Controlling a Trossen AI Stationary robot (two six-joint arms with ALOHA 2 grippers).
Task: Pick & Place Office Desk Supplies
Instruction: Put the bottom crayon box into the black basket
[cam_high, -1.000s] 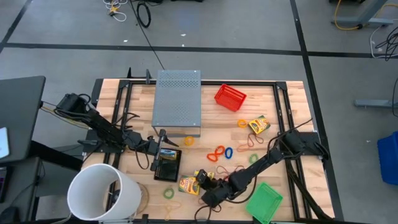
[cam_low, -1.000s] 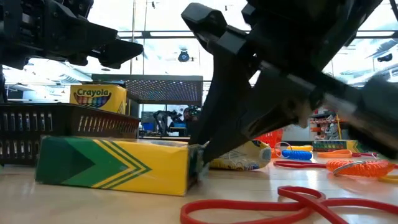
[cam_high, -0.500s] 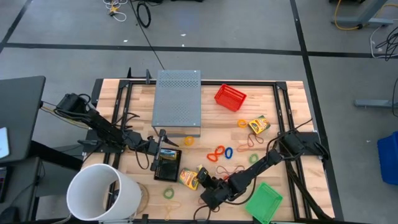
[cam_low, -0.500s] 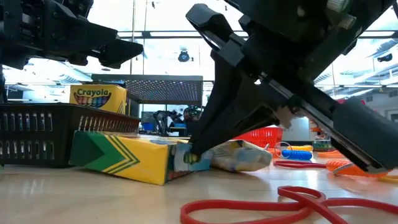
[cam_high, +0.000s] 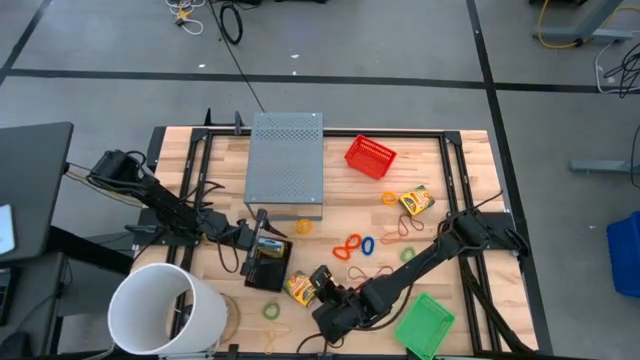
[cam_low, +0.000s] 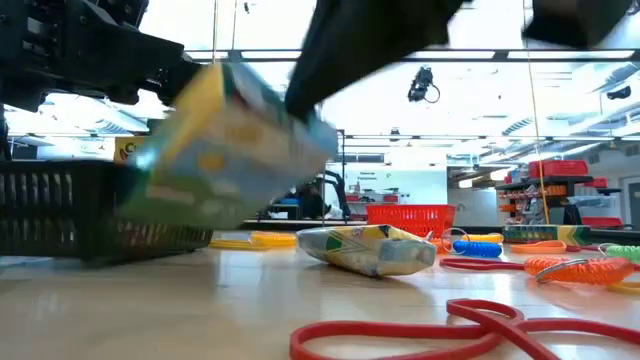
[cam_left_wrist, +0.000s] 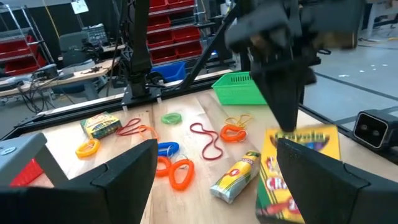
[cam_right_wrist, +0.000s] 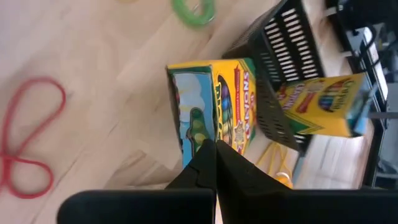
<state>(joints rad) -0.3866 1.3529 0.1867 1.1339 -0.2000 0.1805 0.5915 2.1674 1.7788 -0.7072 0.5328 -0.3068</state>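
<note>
While lifted: right gripper (cam_high: 318, 291), lower middle of the high view, fingers clenched on the end flap of a crayon box (cam_high: 299, 288), which hangs tilted clear of the wood in the low view.
Left gripper: left gripper (cam_high: 258, 246) hovers over the black basket (cam_high: 269, 268), jaws spread wide and holding nothing.
Basket contents: a second crayon box (cam_right_wrist: 323, 104) stands in the black basket.
Table: pale wooden planks (cam_high: 460, 165) inside a black frame; grey metal box (cam_high: 286, 165) at upper centre, red basket (cam_high: 370, 156) to its right, green basket (cam_high: 424, 322) at lower right.
Loose supplies: third crayon box (cam_high: 415, 201) at right; orange band (cam_high: 346, 247), blue band (cam_high: 367, 244) and green band (cam_high: 271, 311) scattered mid-table; a wrapped packet (cam_low: 368, 248) lying flat.
Bucket: white bucket (cam_high: 165, 310) at lower left.
Room: grey floor with dark lines; bright ceiling lights; shelves of red bins (cam_left_wrist: 165, 25) behind.
</note>
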